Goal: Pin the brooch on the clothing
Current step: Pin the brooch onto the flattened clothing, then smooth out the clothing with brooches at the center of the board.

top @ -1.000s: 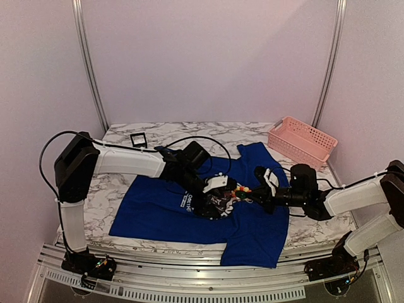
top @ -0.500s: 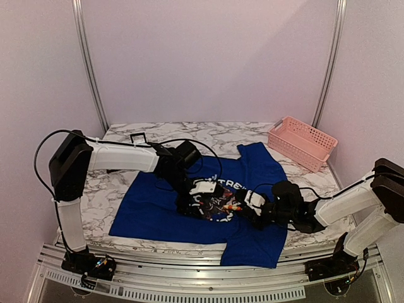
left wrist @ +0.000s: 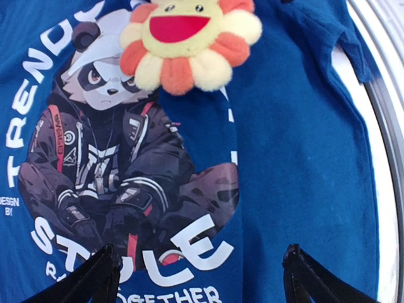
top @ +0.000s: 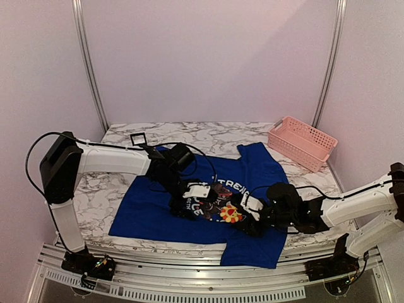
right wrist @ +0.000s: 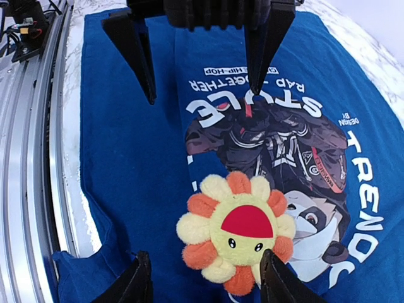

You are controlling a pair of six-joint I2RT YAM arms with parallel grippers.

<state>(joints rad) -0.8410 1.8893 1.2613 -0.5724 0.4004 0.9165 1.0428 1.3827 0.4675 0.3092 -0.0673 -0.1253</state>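
Royal blue panda-print T-shirt (top: 151, 211) lies flat on the marble table (top: 120, 183), centre frame. Left gripper (top: 196, 201): jaws spread wide, empty, above the print's lettering. Right gripper (top: 247, 211): jaws apart, gripping nothing. Plush flower brooch (top: 231, 213) rests on the print, lower centre, between the right fingertips and clear of the left ones. It has a yellow face, red mouth and alternating orange and yellow petals.
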